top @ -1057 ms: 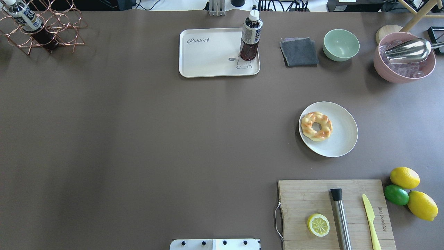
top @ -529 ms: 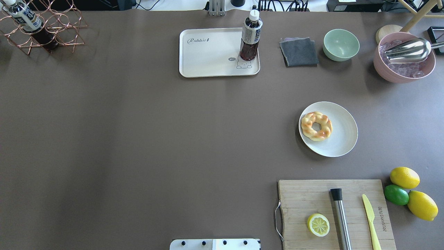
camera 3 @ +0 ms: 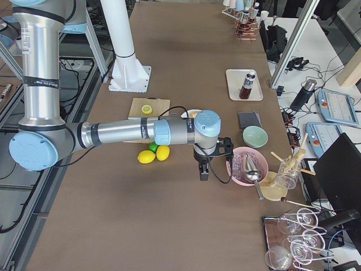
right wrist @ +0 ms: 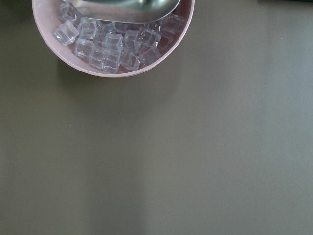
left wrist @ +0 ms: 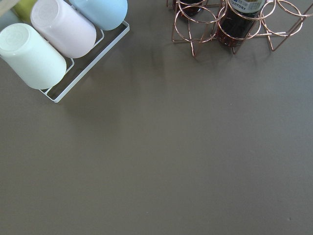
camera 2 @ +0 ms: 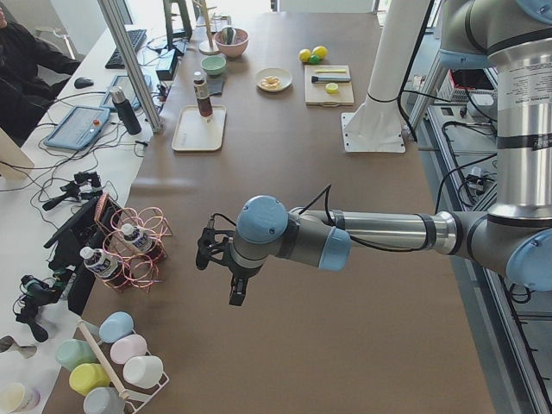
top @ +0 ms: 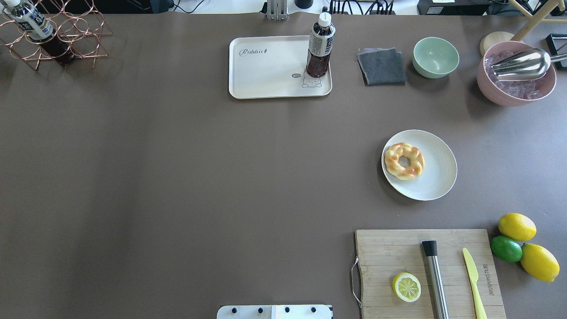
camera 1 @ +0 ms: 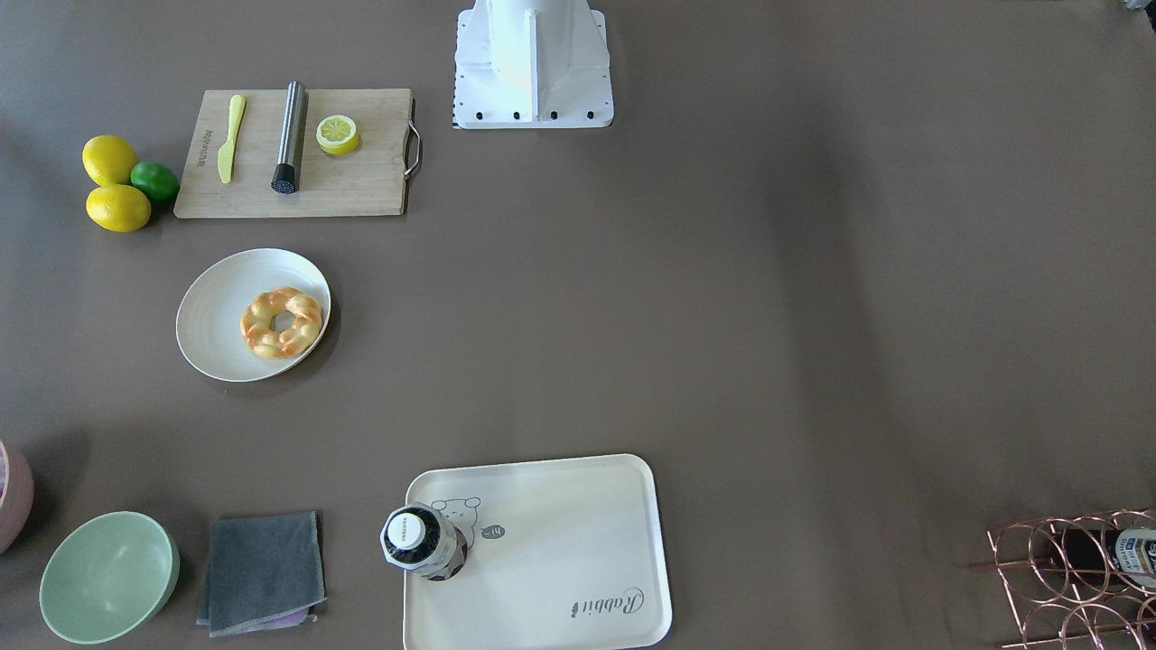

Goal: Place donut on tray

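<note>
The cream Rabbit tray point(top: 266, 75) lies at the table's far side, with a dark drink bottle point(top: 320, 46) upright at its 3 o'clock end. Well apart, at 4 o'clock from the tray, a round white plate point(top: 438, 170) carries the braided donut point(top: 404, 160) on its 9 o'clock side. The left gripper point(camera 2: 222, 269) and the right gripper point(camera 3: 210, 164) hang above the tabletop, far from the donut. How wide either is open cannot be told.

Donut point(top: 414, 168) on plate point(top: 438, 173), well apart from tray point(top: 266, 71) with bottle point(top: 320, 48) on its corner

Glossy donut point(top: 404, 160), matt tray point(top: 266, 75), wooden board point(top: 398, 252), brushed-metal muddler point(top: 435, 279).
</note>
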Controlling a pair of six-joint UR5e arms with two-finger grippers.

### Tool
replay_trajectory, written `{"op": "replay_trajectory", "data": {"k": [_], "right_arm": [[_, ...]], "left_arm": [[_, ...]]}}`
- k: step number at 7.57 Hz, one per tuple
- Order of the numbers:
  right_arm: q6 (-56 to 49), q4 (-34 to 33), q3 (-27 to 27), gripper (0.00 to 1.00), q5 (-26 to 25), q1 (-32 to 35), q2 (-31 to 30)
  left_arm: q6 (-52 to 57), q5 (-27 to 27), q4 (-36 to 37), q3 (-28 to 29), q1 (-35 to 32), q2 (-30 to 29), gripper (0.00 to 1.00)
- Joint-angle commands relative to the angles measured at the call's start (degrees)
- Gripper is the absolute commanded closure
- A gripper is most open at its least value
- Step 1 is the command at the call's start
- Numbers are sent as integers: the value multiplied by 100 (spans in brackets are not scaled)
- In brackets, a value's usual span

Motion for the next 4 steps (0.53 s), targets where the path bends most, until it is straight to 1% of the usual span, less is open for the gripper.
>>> {"op": "replay_trajectory", "data": {"k": [1, 2, 3, 4], "right_arm": [[170, 1025, -449, 0, -72, -259, -53], [563, 1116, -443, 0, -64, -426, -54], [1177, 1134, -303, 0, -64, -489, -80], [1244, 1126, -172, 0, -20, -559, -124]], "left_arm": [[7, -46, -50, 14, 3, 65, 2], [16, -63, -103, -4, 12, 196, 2], [7, -72, -373, -13, 3, 302, 2], [7, -63, -619, -21, 3, 433, 2]]}}
